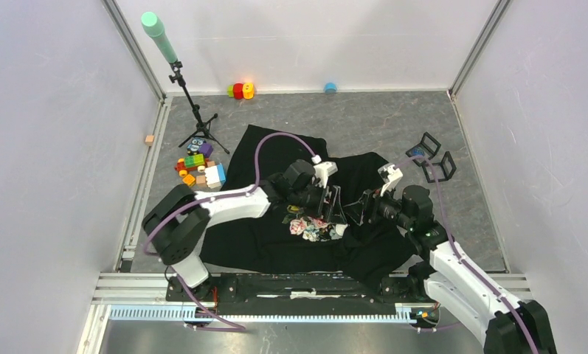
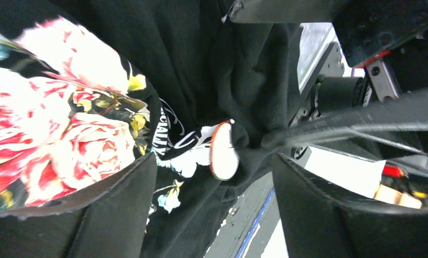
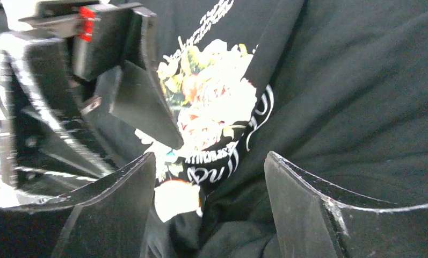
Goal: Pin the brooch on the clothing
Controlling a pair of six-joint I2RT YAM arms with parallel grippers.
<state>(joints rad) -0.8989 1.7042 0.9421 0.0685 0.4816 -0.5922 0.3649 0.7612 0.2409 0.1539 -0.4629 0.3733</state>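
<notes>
Clothing comes first: one black T-shirt (image 1: 276, 243) lies spread and rumpled over the grey tabletop (image 1: 364, 118). Its rose print (image 1: 309, 227) is bunched up near the middle, and both wrist views show white script lettering beside the flowers. One brooch (image 2: 224, 150), a white oval with an orange-red rim, sits on a fold of the shirt just beside that lettering. Whether its pin passes through the cloth cannot be told.

Two arms meet over the print. The left gripper (image 2: 211, 161) has its two fingers spread wide with nothing clasped between them. In its own camera the brooch lies on the cloth beyond the gap, apart from both fingers. The right gripper (image 3: 209, 157) also has its two fingers wide and empty, and the brooch shows low in that gap too.

Around the shirt:
- One tripod stand (image 1: 195, 118) at the back left carries one mint-green cylinder (image 1: 158, 33).
- A cluster of coloured toy blocks (image 1: 198, 166), too small to count, lies near its feet, beside the shirt's left edge.
- One red-and-yellow toy (image 1: 240, 90) and one small blue object (image 1: 330, 87) lie by the back wall.
- One small wooden cube (image 1: 150, 139) lies at the left.
- Two black square frames (image 1: 434, 158) lie just beside the shirt on the right.
</notes>
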